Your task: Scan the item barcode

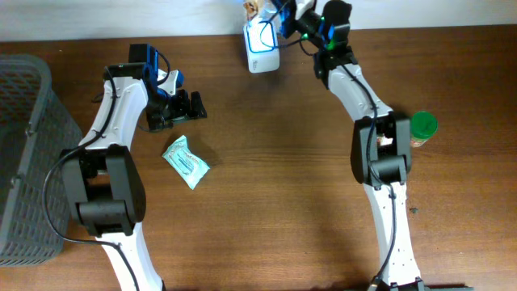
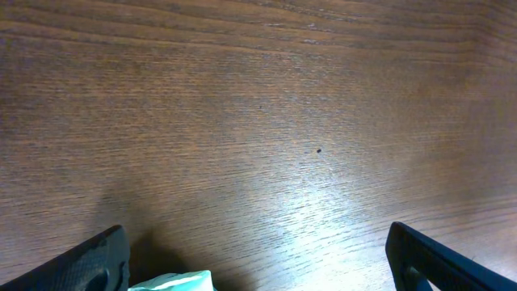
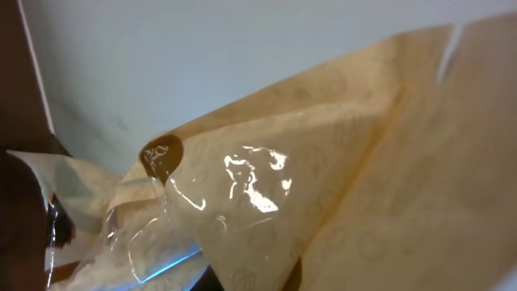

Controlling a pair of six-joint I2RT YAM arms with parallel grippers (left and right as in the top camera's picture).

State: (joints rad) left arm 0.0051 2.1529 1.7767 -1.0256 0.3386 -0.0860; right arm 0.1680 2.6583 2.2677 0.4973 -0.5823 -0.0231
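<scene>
At the far edge of the table my right gripper (image 1: pixel 277 18) is shut on a beige crinkled plastic packet (image 1: pixel 253 8), held just above a white barcode scanner (image 1: pixel 262 47). In the right wrist view the packet (image 3: pixel 339 178) fills the frame and hides the fingers; a thin blue line of light shows at its lower left. My left gripper (image 1: pixel 192 105) hovers low over the table, open and holding nothing. A teal packet (image 1: pixel 186 162) lies on the wood just in front of it. In the left wrist view a corner of the teal packet (image 2: pixel 174 283) peeks in beside the left finger (image 2: pixel 89 263).
A grey mesh basket (image 1: pixel 24 162) stands at the table's left edge. A jar with a green lid (image 1: pixel 422 125) sits by the right arm's elbow. The wall runs along the far side of the table behind the scanner.
</scene>
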